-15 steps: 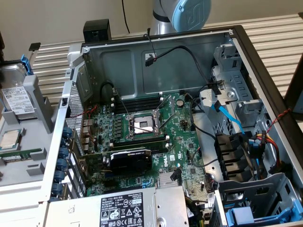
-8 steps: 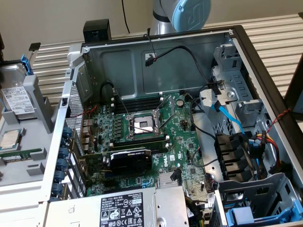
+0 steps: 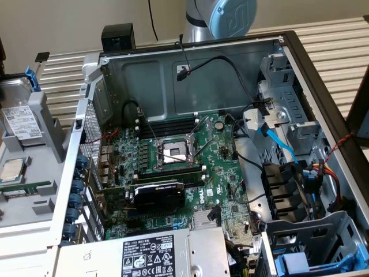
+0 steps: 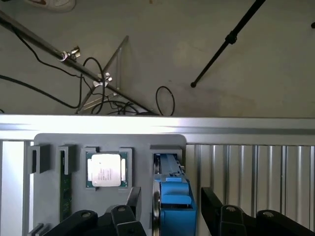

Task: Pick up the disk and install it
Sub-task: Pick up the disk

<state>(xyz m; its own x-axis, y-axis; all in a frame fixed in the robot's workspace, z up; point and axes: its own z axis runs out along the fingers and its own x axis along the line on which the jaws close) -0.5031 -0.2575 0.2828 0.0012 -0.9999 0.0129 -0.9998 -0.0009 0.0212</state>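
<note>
The disk (image 3: 22, 120) is a silver drive with a white label, clipped in a blue carrier. It stands on edge in a grey holder (image 3: 49, 124) at the exterior view's left, outside the computer case. In the wrist view its blue carrier end (image 4: 174, 201) shows between my two black fingers (image 4: 123, 216). My gripper (image 4: 170, 196) is open, one finger on each side of the disk, with a narrow gap visible on both sides. Nothing is held. The arm's blue-capped joint (image 3: 230, 16) shows behind the case.
The open computer case (image 3: 190, 63) holds the motherboard (image 3: 173, 167), cables and a grey power supply (image 3: 150, 254). A drive bay with blue clips (image 3: 300, 262) is at the exterior view's lower right. A CPU chip (image 4: 104, 169) and a memory stick (image 4: 65, 196) lie in the holder beside the disk.
</note>
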